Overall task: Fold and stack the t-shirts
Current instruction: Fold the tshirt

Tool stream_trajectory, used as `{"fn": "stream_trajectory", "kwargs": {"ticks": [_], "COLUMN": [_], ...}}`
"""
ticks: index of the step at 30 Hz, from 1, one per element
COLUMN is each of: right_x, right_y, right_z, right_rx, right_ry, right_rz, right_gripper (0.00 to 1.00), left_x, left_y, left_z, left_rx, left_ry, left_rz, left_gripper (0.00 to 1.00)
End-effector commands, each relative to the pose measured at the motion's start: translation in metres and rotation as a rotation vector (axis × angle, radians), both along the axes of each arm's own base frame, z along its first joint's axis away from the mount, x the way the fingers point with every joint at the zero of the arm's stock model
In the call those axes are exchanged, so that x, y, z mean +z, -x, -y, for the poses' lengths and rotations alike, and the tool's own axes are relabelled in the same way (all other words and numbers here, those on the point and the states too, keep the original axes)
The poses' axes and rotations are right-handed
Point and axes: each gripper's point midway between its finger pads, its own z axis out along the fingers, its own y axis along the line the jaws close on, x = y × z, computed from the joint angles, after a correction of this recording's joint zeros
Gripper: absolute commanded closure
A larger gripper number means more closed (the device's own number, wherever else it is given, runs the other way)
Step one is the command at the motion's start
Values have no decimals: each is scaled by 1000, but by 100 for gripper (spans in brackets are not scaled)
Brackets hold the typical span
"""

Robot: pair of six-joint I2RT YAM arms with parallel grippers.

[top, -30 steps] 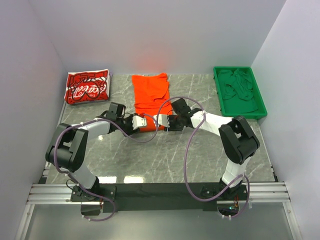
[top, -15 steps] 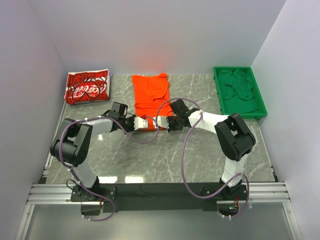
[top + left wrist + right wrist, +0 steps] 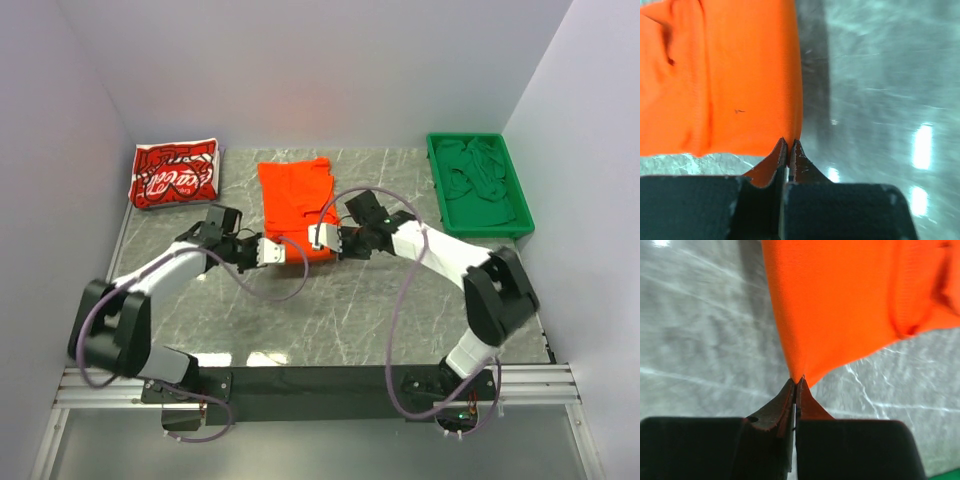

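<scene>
Left gripper point(image 3: 268, 250) and right gripper point(image 3: 322, 238) each pinch tight a near corner of the orange t-shirt point(image 3: 292, 195), apparently to drag it toward the front edge of the table.

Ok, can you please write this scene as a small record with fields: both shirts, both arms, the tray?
orange t-shirt: centre, looks folded into a narrow strip, held at its two near corners
left fingers: shut on orange t-shirt, near left corner
right fingers: shut on orange t-shirt, near right corner
red t-shirt: far left, folded, untouched
green tray: far right, green items inside, kind unclear
stack: not yet made, shirts lie apart
</scene>
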Motion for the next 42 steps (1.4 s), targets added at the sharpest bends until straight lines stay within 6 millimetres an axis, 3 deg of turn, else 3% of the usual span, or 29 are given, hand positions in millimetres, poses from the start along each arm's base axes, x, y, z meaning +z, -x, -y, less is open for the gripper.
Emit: {"fn": "stream_trajectory", "kwargs": {"ticks": [1, 7, 11, 15, 18, 21, 22, 25, 29, 30, 32, 33, 35, 36, 38, 39, 41, 42], "right_x": [22, 39, 42, 60, 71, 88, 101, 112, 110, 99, 101, 84, 83, 61, 59, 32, 32, 10], "right_y": [40, 98, 145, 174, 174, 165, 159, 138, 92, 80, 52, 39, 6, -6, -36, -49, -76, -85], "right_z": [3, 6, 8, 6, 3, -3, -6, -9, -6, -8, -8, -10, -14, -15, -21, -18, -24, -23], "right_rx": [9, 41, 110, 171, 165, 150, 145, 136, 107, 123, 110, 121, 99, 99, 80, 60, 40, 22], "right_ry": [-27, -58, -62, -116, -142, -144, -163, -182, -159, -135, -126, -94, -101, -68, -64, -30, -26, 0], "right_rz": [-18, -37, -66, -36, -14, 2, 18, 52, 69, 52, 78, 61, 95, 61, 79, 27, 46, 7], "right_gripper": [100, 100, 100, 100, 100, 100, 100, 100, 100, 100, 100, 100, 100, 100, 100, 100, 100, 100], "left_x": [11, 25, 34, 48, 63, 81, 90, 105, 114, 115, 111, 104, 88, 79, 66, 59, 38, 23], "left_y": [51, 110, 160, 182, 184, 173, 162, 133, 83, 73, 39, 29, -1, -28, -49, -60, -85, -99], "left_z": [-2, -9, -17, -20, -20, -19, -16, -17, -25, -24, -26, -27, -27, -27, -28, -28, -30, -30], "left_rx": [-93, -199, -279, -342, -297, -219, -199, -131, -66, -65, -42, -39, 8, 39, 81, 92, 168, 189], "left_ry": [36, 58, 75, 94, 122, 150, 163, 195, 207, 214, 213, 199, 195, 190, 181, 174, 161, 149], "left_rz": [-63, -53, -108, -36, 2, 15, 42, 64, 62, 52, 14, -2, -80, -81, -117, -123, -200, -238], "left_gripper": [99, 99, 99, 99, 99, 99, 99, 99, 99, 99, 99, 99, 99, 99, 99, 99, 98, 98]}}
